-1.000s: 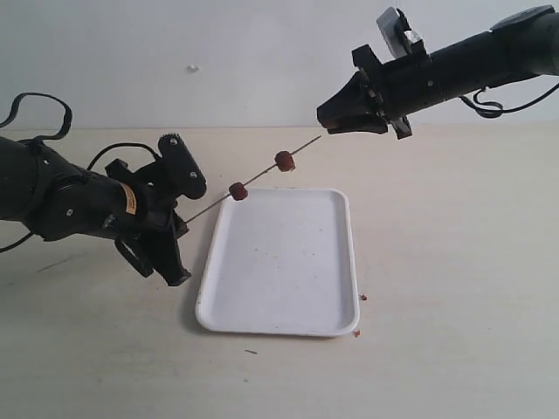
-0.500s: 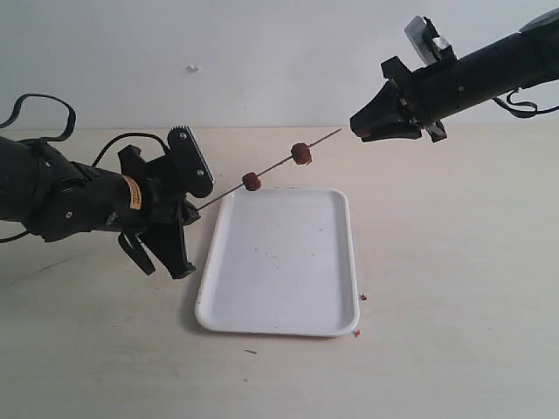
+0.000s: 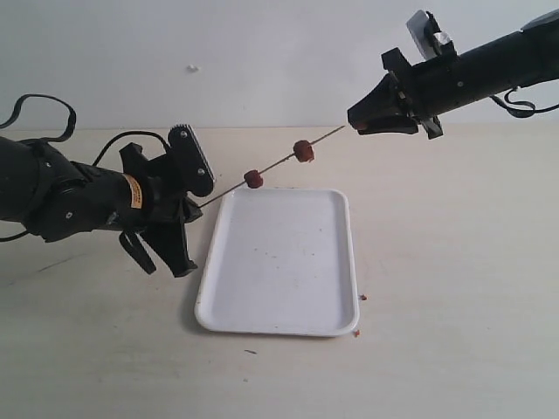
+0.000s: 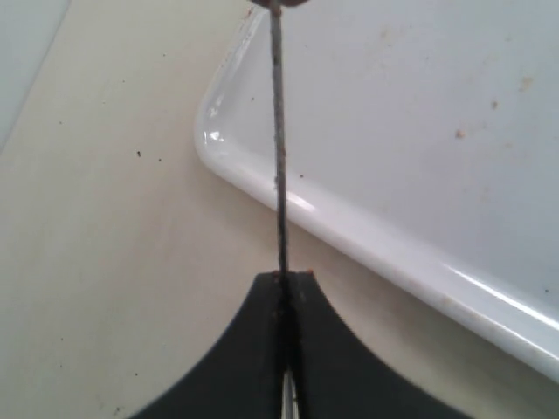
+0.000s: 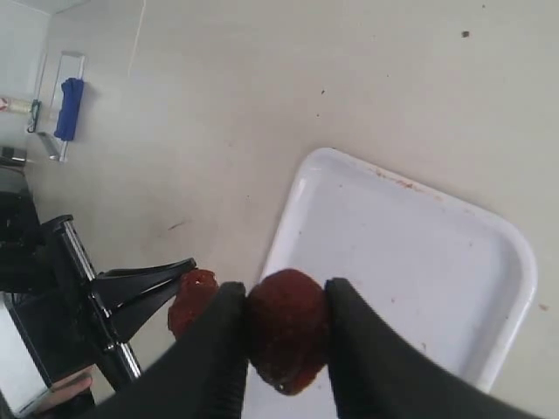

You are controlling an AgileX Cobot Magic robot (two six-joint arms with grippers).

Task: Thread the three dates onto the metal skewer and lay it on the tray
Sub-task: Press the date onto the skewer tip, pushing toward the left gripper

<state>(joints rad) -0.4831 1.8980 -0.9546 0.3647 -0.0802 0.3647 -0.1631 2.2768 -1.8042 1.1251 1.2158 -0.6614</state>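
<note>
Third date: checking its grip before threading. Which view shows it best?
Right wrist view: the third date sits clamped in the right tool, close up. Exterior view hides it inside that tool; left wrist view misses it.

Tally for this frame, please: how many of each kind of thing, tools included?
Dates: 3
Metal skewer: 1
Tray: 1
Tools: 2, left tool and right tool
Total: 7
</note>
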